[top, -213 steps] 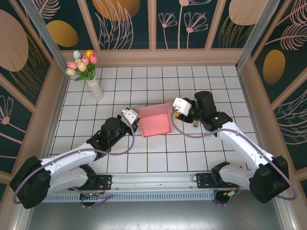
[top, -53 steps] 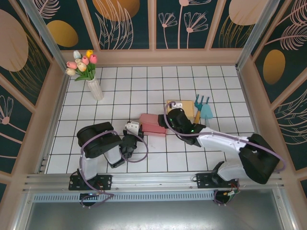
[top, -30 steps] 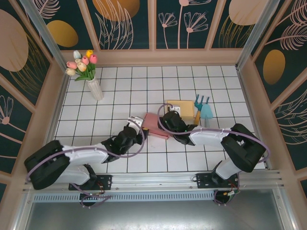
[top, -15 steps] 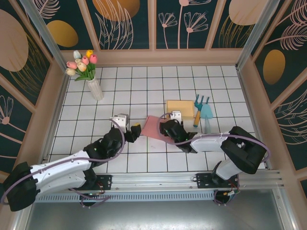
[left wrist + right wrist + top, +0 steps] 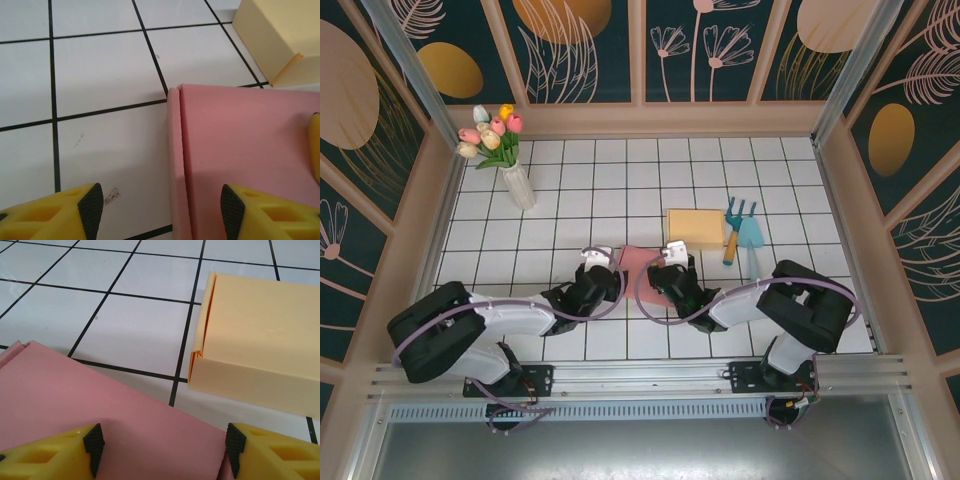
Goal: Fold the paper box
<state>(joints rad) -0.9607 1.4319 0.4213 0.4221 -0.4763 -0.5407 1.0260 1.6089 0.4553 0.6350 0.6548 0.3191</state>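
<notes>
- The left gripper (image 5: 161, 209) had been off at about 9 o'clock of the paper box half a second before. Now it was back at the box's left edge.
- Its jaws were spread wide. One finger hung over the white tile and the other over the pink lid. It was pinching nothing.
- The paper box (image 5: 640, 266) was an open pink tray a few seconds before. Now it lay shut and flat, with its side flap tucked against the left edge.
- It sat near the 6 o'clock side of the table, between the two grippers.
- The right gripper (image 5: 162, 447) had slid a little nearer the robot. Its jaws were spread too, low over the pink lid, holding nothing.
- I think the folding was nearly done. Maybe only a last press on the edges was left.
- The table (image 5: 620, 180) was white tiles with dark lines.
- A vase of tulips (image 5: 517, 183) stood at 10 o'clock of the pink box.
- A yellow box (image 5: 694, 228) sat at 1 o'clock of it, close but not touching.
- Little garden tools (image 5: 745, 232) lay at 3 o'clock of the yellow box.
- Dark walls (image 5: 580, 50) with painted leaves stood all around.
</notes>
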